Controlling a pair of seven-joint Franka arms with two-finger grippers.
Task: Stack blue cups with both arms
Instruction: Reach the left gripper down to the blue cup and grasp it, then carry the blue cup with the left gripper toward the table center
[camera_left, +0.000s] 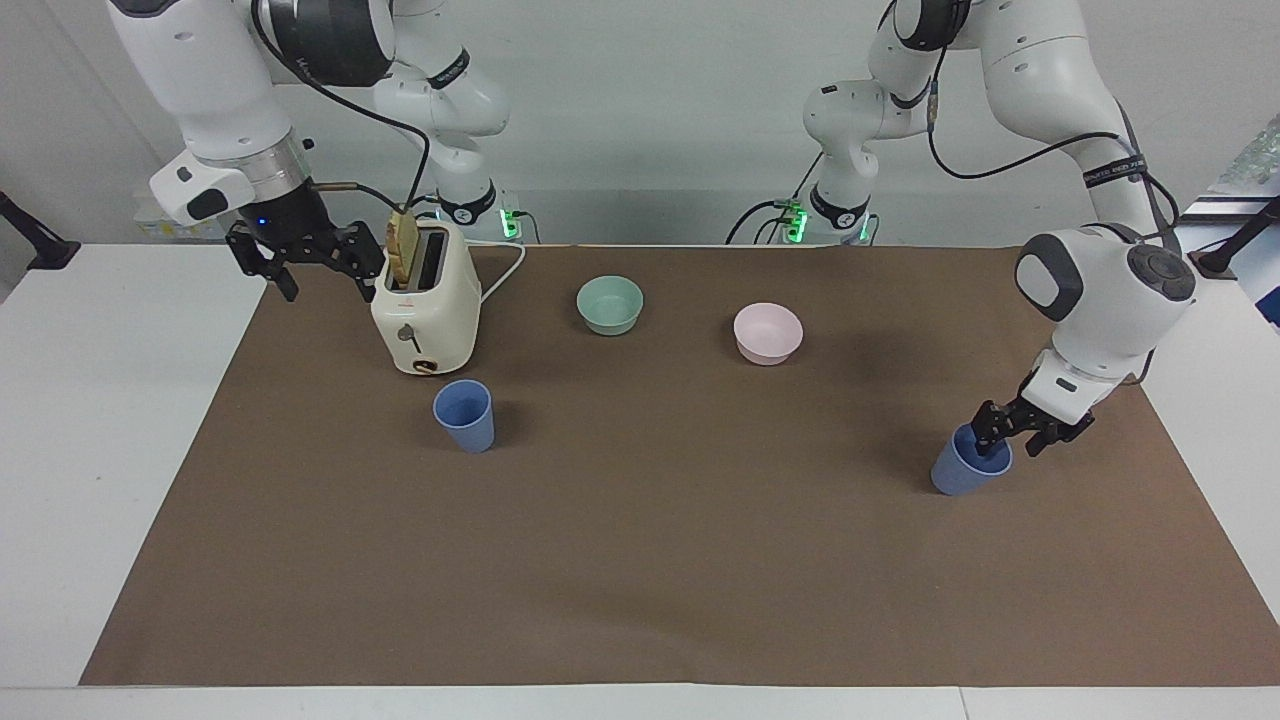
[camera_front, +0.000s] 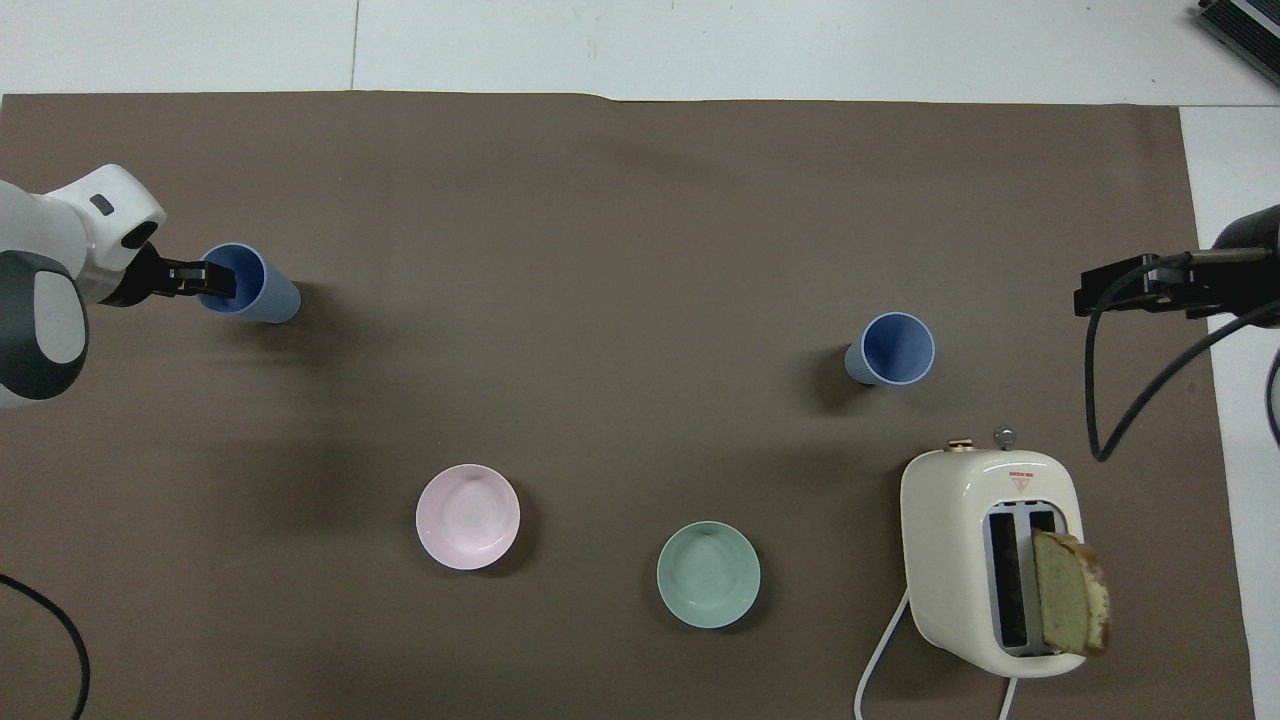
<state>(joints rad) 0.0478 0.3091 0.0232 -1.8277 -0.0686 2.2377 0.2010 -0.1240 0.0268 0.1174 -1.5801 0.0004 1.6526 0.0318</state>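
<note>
Left gripper (camera_left: 1010, 436) sits at the rim of one blue cup (camera_left: 966, 470), one finger inside; can't tell if it's clamped, fingertips hide the rim. Right gripper (camera_left: 312, 268) hangs apart beside the toaster (camera_left: 428, 320), waiting. Second blue cup (camera_left: 465, 415) stands just past the toaster, away from that gripper.

We see a cream toaster (camera_left: 425, 315) (a bread slice (camera_left: 403, 247) upright in one slot), a mint-green bowl (camera_left: 610, 304) and a pink bowl (camera_left: 768, 333) on the brown-covered tabletop (camera_left: 640, 560).
</note>
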